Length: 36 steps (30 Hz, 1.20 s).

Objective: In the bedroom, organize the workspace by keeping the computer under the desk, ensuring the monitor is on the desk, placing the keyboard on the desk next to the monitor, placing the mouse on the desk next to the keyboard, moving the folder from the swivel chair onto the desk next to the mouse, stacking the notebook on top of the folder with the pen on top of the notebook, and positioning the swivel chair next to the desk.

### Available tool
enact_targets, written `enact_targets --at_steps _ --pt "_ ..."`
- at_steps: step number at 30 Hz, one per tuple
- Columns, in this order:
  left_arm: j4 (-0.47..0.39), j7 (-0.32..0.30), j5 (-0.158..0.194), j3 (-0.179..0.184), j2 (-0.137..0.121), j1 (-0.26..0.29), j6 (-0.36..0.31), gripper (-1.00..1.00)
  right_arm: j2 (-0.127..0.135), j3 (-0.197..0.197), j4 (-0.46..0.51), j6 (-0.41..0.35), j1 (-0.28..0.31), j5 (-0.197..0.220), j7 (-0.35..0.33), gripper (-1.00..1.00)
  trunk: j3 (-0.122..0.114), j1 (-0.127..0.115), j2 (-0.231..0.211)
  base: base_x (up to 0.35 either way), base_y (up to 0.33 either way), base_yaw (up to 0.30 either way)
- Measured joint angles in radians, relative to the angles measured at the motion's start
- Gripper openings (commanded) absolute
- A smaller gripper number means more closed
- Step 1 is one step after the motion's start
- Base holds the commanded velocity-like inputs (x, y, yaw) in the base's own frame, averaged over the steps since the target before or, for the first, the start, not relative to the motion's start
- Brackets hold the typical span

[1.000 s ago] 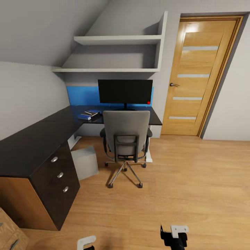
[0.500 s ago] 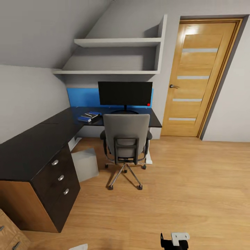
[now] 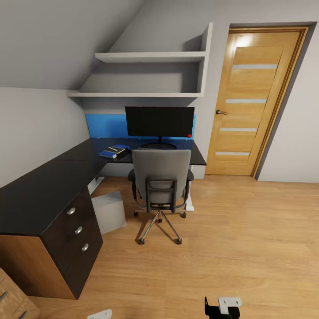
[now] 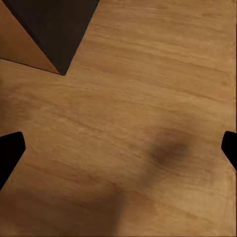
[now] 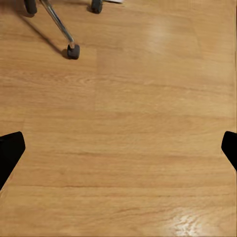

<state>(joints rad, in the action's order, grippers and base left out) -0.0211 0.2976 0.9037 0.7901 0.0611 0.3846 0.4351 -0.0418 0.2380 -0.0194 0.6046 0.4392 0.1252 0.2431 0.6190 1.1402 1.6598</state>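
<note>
**Attic bedroom workspace, seen from the side opposite the doorway**

Wood-plank floor (image 3: 248,239), warm and lightly glossy, across the lower half of the head view; grey sloped ceiling and grey walls above. Tall honey-wood door (image 3: 250,102) with four frosted slots at 2 o'clock. Two white wall shelves (image 3: 150,57) at 12 o'clock, stepped under the slope.

Long L-shaped desk (image 3: 40,190), matte black top, wood side panel, three black drawers with round silver knobs, running from 9 o'clock back to the centre; one black corner and wood side also in the left wrist view (image 4: 52,29). Blue panel (image 3: 106,126) on the wall behind the desk.

Swivel chair (image 3: 161,177) at the centre, grey upholstered back toward the camera, black armrests, chrome star base on castors, drawn up to the desk; one chrome leg and castors in the right wrist view (image 5: 66,42). Monitor (image 3: 159,122) upright on the desk behind the chair, flat black screen, red dot at its lower corner. Computer (image 3: 108,212), plain light-grey box, on the floor at the desk's inner corner, just left of the chair. Folder (image 3: 110,153), blue, flat on the desk at 11 o'clock of the chair, with small items on top too small to tell.

Left gripper (image 4: 118,148) and right gripper (image 5: 118,150) over bare floor, black fingertips at opposite frame edges, spread wide with nothing between.
</note>
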Motion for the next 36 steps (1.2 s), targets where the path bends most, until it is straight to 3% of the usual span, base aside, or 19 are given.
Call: enact_targets --at_steps 6,8,10,13,22,30,36 --pt "0.0 -0.001 0.005 0.0 0.009 -0.055 0.178 1.0 0.003 -0.002 0.0 0.135 -0.023 0.002 0.001 1.0 -0.019 -0.023 -0.042 0.0 0.0 0.0" --pt "0.0 -0.001 0.005 0.001 0.009 -0.076 0.201 1.0 0.004 -0.003 0.0 0.18 -0.037 0.002 0.002 1.0 -0.025 -0.031 -0.056 0.0 0.0 0.0" --pt "0.0 0.002 0.007 -0.002 0.006 -0.132 0.238 1.0 0.007 -0.005 0.001 0.29 -0.075 0.002 0.004 1.0 -0.031 -0.038 -0.07 0.0 0.0 0.0" --pt "0.0 0.004 0.009 -0.003 0.002 -0.2 0.295 1.0 0.015 -0.008 0.001 0.381 -0.135 0.004 0.007 1.0 -0.04 -0.05 -0.091 0.0 0.0 0.0" --pt "0.0 0.0 0.006 0.0 -0.008 -0.339 0.482 1.0 0.028 -0.004 0.0 0.4 -0.183 0.001 0.007 1.0 -0.069 -0.084 -0.154 0.0 0.0 0.0" --pt "0.0 -0.002 0.002 0.007 -0.008 -0.362 0.537 1.0 0.025 -0.003 0.0 0.398 -0.187 0.001 0.006 1.0 -0.094 -0.115 -0.21 0.0 0.0 0.0" --pt "0.0 -0.002 0.003 0.006 -0.009 -0.365 0.538 1.0 0.026 -0.003 0.0 0.398 -0.187 0.001 0.006 1.0 -0.094 -0.115 -0.21 0.0 0.0 0.0"
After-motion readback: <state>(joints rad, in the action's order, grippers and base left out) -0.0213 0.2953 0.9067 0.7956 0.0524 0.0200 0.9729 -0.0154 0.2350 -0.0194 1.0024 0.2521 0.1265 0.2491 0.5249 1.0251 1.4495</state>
